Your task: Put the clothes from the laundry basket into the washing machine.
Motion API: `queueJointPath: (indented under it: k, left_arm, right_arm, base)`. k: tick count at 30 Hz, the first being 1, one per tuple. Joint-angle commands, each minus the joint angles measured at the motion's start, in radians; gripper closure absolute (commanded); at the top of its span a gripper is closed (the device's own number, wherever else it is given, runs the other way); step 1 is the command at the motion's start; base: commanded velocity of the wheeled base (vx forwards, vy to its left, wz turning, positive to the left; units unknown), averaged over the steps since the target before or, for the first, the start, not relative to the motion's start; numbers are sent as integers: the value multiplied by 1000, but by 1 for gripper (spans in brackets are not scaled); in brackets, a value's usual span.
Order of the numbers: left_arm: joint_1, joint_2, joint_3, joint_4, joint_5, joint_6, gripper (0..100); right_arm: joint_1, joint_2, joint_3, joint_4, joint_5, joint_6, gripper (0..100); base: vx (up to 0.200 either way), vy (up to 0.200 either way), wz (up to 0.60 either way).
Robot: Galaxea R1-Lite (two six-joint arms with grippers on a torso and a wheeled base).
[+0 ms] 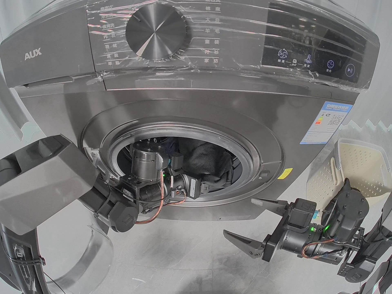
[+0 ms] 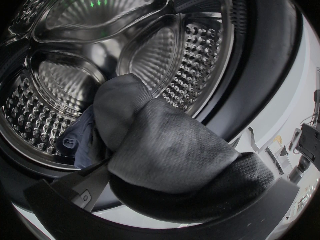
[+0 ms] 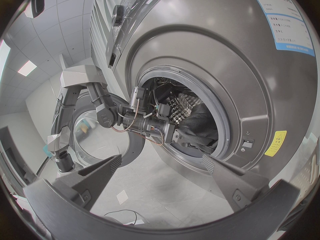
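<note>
Washing machine (image 1: 196, 103) stood with door open. Laundry basket (image 1: 363, 164) stood just beside it, at right. Dark garment (image 2: 166, 144) lay in drum (image 2: 100, 60) mouth, draped over left end effector (image 2: 173, 170); its one visible finger (image 2: 83, 184) stood far out, so wide. Right end effector (image 1: 237, 217) hung wide apart, holding nothing, low before machine, near basket. Small blue cloth (image 2: 78, 144) lay deeper in drum.

Left gripper (image 3: 178, 138) buried under dark garment (image 2: 166, 150), blue garment (image 2: 79, 140) half hidden behind it, laundry basket (image 1: 361, 166) cut by head view's edge
</note>
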Motion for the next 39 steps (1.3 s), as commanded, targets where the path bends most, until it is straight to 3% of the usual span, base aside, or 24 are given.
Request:
queueJointPath:
  k: [1,4,17,18,26,27,31,39]
  left_arm:
    - [-16,-9,29,-10,-9,5,0]
    - [-16,-3,6,-83,-27,2,0]
    - [36,229,-208,-159,65,10,0]
    - [44,246,-237,-162,85,11,100]
    - [60,297,-346,-179,137,-1,100]
    - [63,324,-395,-202,179,-1,100]
    - [79,375,-488,-222,231,0,100]
    - [97,429,-646,-211,241,-12,100]
  right_arm:
    - [-2,0,0,-1,1,0,0]
    - [-2,0,-2,-2,1,0,0]
    - [-2,6,-3,-2,2,1,0]
    - [-2,6,-3,-4,2,0,0]
    - [-2,6,-3,-4,2,0,0]
    - [1,7,-5,-4,2,1,0]
    - [6,7,-5,-2,2,1,0]
    - [8,16,-5,-4,2,1,0]
  base:
    - [0,0,0]
    - [0,0,0]
    - [0,0,0]
    - [0,0,0]
    - [0,0,0]
    - [0,0,0]
    - [0,0,0]
    - [0,0,0]
